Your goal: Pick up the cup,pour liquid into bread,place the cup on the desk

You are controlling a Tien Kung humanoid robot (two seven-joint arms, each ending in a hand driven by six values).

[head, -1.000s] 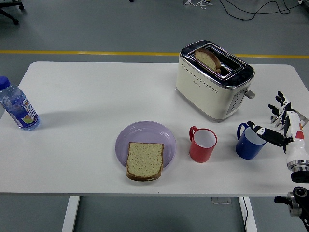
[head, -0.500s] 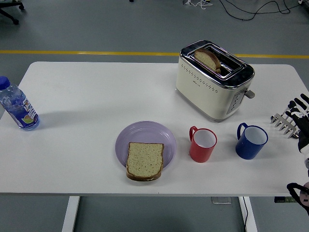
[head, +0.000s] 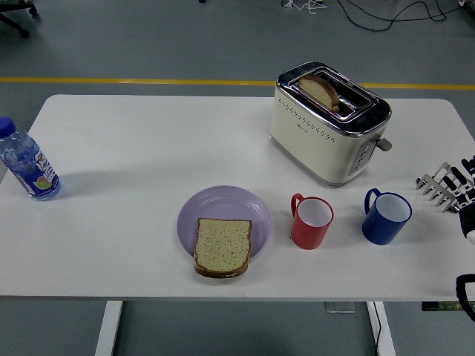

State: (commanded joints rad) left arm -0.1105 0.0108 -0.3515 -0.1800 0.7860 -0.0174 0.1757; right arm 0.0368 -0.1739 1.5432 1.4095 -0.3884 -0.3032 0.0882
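A blue cup (head: pixel 386 217) stands upright on the white table (head: pixel 133 148), right of a red cup (head: pixel 312 222). A slice of bread (head: pixel 222 246) lies on the front of a purple plate (head: pixel 223 208). My right hand (head: pixel 466 185) shows only at the far right edge, well clear of the blue cup, with its fingers spread and holding nothing. The left arm is out of sight.
A cream toaster (head: pixel 329 122) with a slice in its slot stands behind the cups. A water bottle (head: pixel 27 161) with a blue cap stands at the left edge. A small metal rack (head: pixel 436 186) lies by the right edge.
My right hand has let go of the blue cup's rim and drawn back to the right edge of the picture. The cup stays where it was.
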